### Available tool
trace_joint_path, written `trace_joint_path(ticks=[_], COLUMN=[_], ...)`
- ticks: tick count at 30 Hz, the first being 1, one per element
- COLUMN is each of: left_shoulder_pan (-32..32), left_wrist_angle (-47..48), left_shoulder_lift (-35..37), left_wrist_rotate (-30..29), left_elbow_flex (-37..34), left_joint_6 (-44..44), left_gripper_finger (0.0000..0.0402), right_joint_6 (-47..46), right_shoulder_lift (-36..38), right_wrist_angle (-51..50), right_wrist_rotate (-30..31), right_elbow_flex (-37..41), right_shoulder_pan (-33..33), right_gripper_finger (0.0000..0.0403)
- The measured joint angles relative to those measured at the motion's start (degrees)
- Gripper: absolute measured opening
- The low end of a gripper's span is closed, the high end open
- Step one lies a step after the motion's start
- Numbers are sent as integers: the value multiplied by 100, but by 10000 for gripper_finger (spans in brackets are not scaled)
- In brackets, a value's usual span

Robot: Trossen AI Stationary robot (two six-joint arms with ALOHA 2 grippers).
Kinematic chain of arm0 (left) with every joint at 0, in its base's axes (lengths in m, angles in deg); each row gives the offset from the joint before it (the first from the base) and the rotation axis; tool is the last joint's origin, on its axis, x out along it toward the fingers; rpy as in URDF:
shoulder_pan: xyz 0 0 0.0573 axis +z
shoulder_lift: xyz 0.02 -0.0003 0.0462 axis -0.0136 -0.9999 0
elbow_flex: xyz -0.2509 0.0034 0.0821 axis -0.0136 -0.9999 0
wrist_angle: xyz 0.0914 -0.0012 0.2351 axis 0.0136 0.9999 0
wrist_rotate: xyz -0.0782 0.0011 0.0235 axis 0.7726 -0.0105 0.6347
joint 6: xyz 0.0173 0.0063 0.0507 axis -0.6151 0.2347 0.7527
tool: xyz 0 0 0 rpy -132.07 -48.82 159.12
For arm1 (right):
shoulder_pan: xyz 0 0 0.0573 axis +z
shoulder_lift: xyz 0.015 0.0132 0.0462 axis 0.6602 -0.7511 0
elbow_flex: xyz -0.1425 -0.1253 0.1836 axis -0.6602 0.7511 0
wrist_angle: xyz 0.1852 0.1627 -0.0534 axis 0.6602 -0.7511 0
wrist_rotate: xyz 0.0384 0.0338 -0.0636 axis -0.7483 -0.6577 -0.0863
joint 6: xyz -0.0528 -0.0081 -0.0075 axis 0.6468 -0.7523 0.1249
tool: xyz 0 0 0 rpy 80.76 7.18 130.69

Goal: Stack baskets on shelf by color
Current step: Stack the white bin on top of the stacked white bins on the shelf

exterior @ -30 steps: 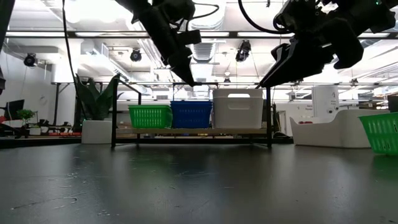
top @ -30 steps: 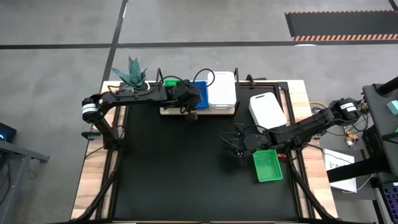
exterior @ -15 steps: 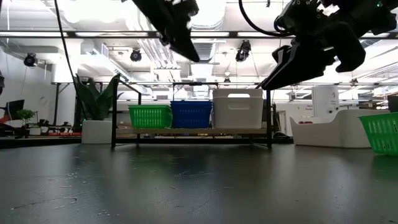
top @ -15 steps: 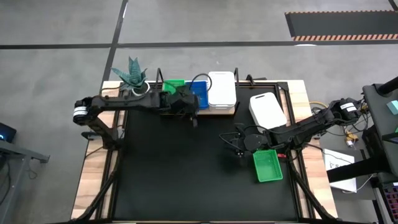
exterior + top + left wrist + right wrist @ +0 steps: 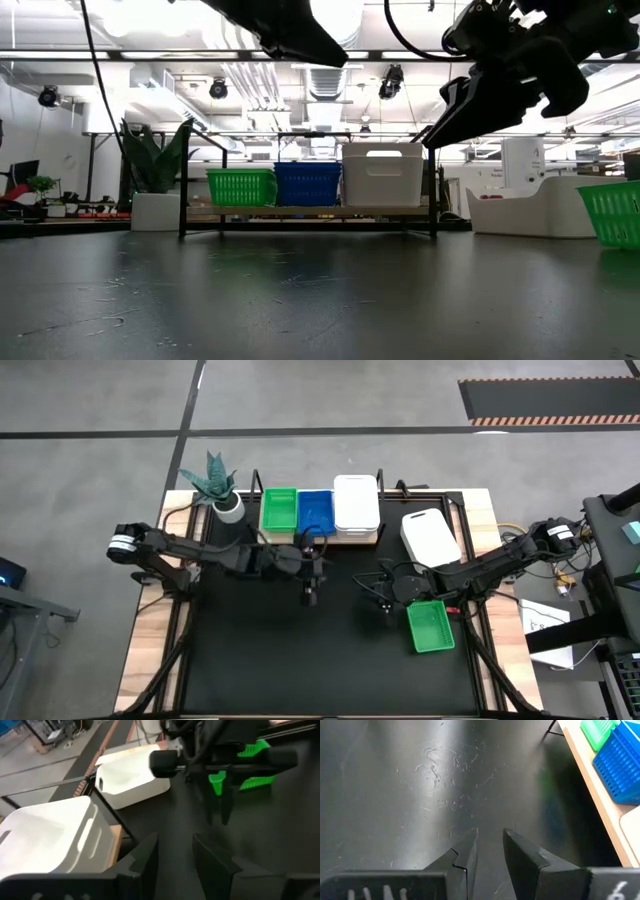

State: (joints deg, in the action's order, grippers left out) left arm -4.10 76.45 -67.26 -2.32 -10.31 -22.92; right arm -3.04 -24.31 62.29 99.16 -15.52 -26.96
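The light-wood shelf (image 5: 320, 540) stands at the table's far edge. On it sit green baskets (image 5: 279, 510), blue baskets (image 5: 315, 510) and white baskets (image 5: 356, 505), side by side. A loose white basket (image 5: 430, 535) rests on the table to the shelf's right. A loose green basket (image 5: 431, 625) lies on its bottom near the right edge. My left gripper (image 5: 310, 595) hovers over the table's middle, in front of the shelf, open and empty. My right gripper (image 5: 385, 600) hangs just left of the loose green basket, open and empty.
A potted plant (image 5: 215, 485) stands at the far left corner, beside the shelf. The black tabletop (image 5: 270, 650) stretches bare toward the near and left edges. Both grippers hang close together over the middle, and the right gripper (image 5: 220, 815) shows in the left wrist view.
My left gripper has drawn back from above the blue baskets on the shelf toward the table's near edge, and now hangs over the table's middle. The green and blue baskets on the shelf stand uncovered. My right arm has kept still.
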Motion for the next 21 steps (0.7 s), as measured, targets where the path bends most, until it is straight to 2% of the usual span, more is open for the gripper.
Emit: trace_joint_path(ticks=[6,21], left_shoulder_pan=[-55,-88], left_wrist_angle=[-703,-778], left_shoulder_lift=[2,-38], left_wrist_rotate=[0,1], left_elbow_flex=[-477,-532], left_joint_6=[-86,-181], left_gripper_finger=[105,105], right_joint_6=[-17,-66], right_shoulder_lift=[0,0], right_wrist_angle=[2,5], right_wrist_rotate=[-2,0], right_elbow_flex=[4,28], right_shoulder_pan=[0,0], right_gripper_finger=[84,84])
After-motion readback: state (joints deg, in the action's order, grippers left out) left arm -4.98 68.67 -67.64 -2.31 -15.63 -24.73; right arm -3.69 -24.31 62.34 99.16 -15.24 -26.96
